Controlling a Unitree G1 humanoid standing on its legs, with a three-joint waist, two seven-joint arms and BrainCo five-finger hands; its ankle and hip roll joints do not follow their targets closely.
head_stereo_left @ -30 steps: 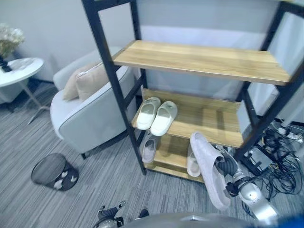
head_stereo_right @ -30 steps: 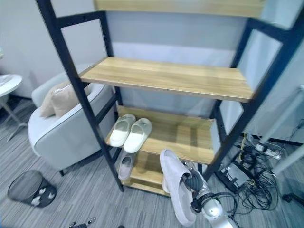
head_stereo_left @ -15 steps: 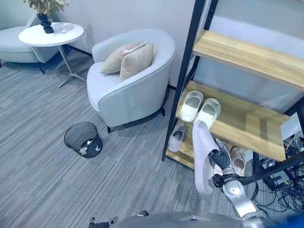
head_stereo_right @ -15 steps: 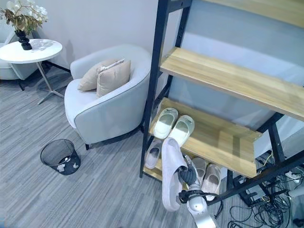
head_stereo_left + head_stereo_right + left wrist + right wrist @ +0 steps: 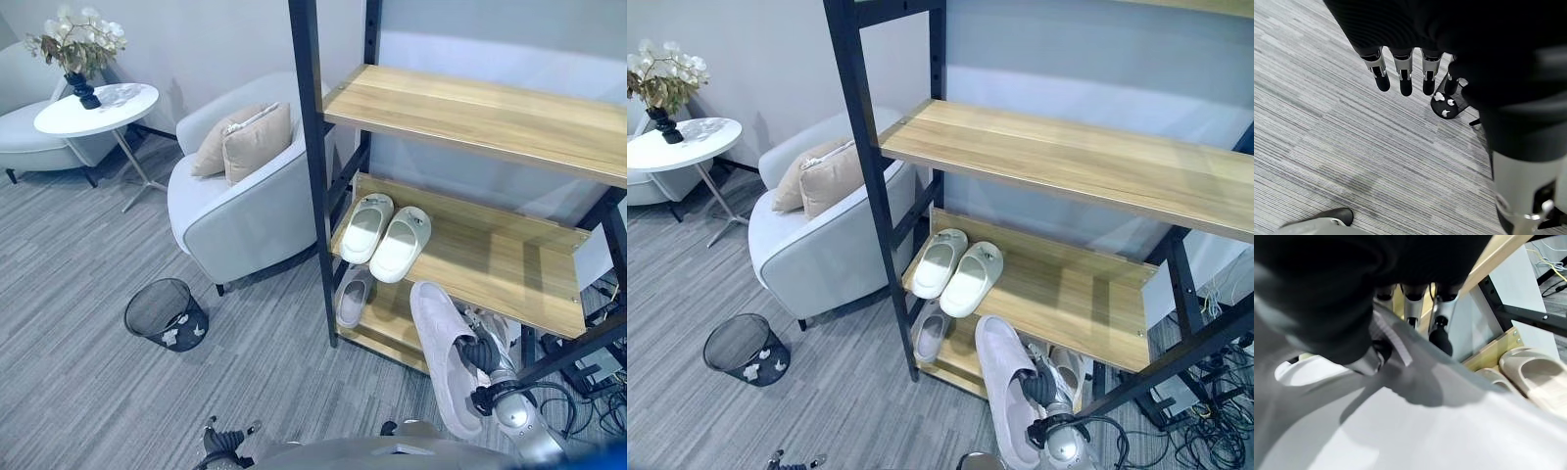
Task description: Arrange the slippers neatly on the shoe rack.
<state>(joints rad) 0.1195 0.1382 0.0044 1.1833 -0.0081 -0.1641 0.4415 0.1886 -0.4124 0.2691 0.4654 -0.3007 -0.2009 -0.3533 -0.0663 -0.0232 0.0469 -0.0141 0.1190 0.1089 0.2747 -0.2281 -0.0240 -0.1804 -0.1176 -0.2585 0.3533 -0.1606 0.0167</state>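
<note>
Currently the right hand point(image 5: 478, 354) grips a pale grey foam slipper point(image 5: 443, 370), fingers curled round its edge, in front of the lower part of the black-framed shoe rack with light wooden shelves point(image 5: 470, 257). The slipper hangs nearly on end, toe toward the rack and top facing outward; judged, this grip on one side leaves the length of the shoe free to be slid onto a shelf. The right wrist view confirms the clench: dark-tipped fingers point(image 5: 1441, 335) fold over the grey upper, with beige slippers on the bottom shelf point(image 5: 1535, 379) visible past them. The forearm rises from low on the right, wrist bent back so the hand sits just below the front edge of the middle shelf. On that shelf a pair of cream slippers point(image 5: 386, 231) lies side by side at the left end, leaving bare wood to the right, likely room for another pair. A single grey slipper point(image 5: 352, 295) rests on the bottom shelf beneath them. The left hand point(image 5: 1400, 68) hangs over the grey striped carpet point(image 5: 1327, 127), fingers straight and holding nothing, near a black mesh wastebasket point(image 5: 165, 313).
</note>
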